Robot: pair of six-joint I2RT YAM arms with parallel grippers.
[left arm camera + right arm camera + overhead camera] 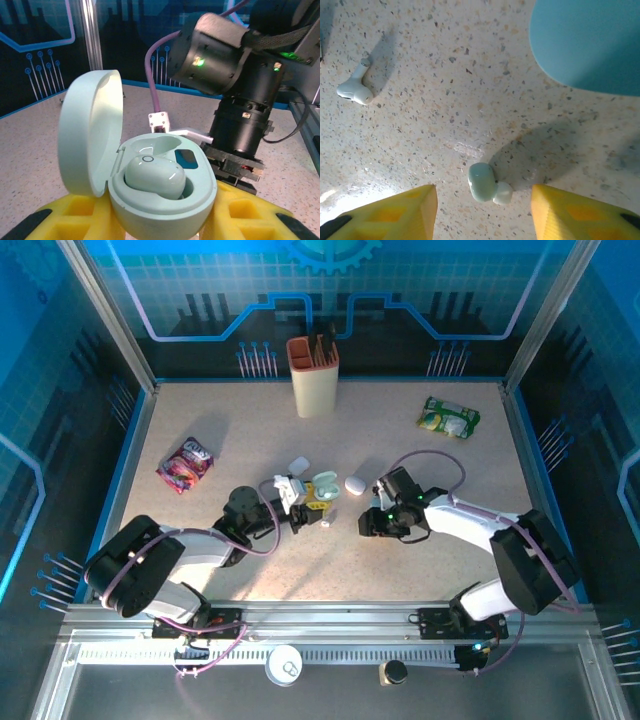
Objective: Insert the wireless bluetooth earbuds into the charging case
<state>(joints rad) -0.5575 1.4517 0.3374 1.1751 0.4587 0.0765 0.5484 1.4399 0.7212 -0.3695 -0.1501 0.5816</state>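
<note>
The left gripper [162, 225] pinches the open green case [90, 135], and a green earbud [155, 176] sits inside it. The right gripper [484, 220] is half open over the table [445, 100], with a second green earbud [482, 182] lying between its tips. A white earbud [354, 90] lies farther off.

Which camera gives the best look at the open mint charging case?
Left wrist: the charging case sits close up, lid raised, one earbud seated inside. Top external shows the case tiny between the arms; the right wrist's blurred teal shape may be it.
</note>
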